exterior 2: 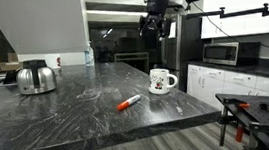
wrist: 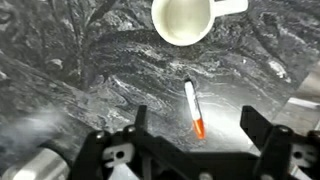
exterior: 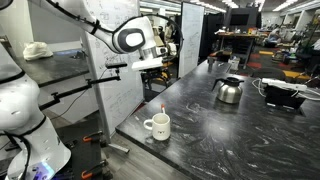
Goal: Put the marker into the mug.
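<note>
Hovering above the worktop (exterior 2: 39,120), the hand (exterior 2: 153,38) is hanging open and empty; the marker (exterior 2: 128,103) is lying near the mug (exterior 2: 160,80), not touching.

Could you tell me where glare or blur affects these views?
Wrist view: the mug keeps its cream shading, and the marker looks sharp. In both exterior views, pale glare streaks the dark countertop; in an exterior view the kettle carries bright highlights.
</note>
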{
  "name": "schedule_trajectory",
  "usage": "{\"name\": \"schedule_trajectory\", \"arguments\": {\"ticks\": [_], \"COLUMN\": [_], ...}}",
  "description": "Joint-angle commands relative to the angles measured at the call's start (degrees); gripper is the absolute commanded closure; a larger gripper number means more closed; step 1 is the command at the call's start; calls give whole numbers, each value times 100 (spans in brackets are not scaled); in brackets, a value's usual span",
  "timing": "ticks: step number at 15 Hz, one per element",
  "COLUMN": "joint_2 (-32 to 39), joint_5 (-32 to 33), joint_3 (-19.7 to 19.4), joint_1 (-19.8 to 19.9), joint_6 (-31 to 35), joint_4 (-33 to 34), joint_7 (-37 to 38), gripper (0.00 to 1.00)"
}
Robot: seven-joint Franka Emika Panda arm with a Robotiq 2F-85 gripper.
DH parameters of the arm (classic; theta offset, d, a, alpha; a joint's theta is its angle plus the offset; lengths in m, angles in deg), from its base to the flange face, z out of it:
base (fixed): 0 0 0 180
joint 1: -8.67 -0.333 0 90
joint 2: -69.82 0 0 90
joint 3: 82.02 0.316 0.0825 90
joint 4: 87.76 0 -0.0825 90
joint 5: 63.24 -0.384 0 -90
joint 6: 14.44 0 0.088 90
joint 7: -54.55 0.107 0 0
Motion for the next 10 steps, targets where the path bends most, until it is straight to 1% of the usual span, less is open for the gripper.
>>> {"name": "schedule_trajectory", "arguments": {"ticks": [1, 5, 6, 10], "joint_2": [504, 1068, 875, 951], "joint_5": [149, 309, 166, 173], "joint_3": [298, 520, 554, 612], "joint_1": [130, 206, 230, 284], "joint_6": [-77, -253, -32, -32], "joint_4": [273, 607, 342, 387], "joint_7": [-259, -335, -206, -205], "gripper": [0, 0, 0, 0]}}
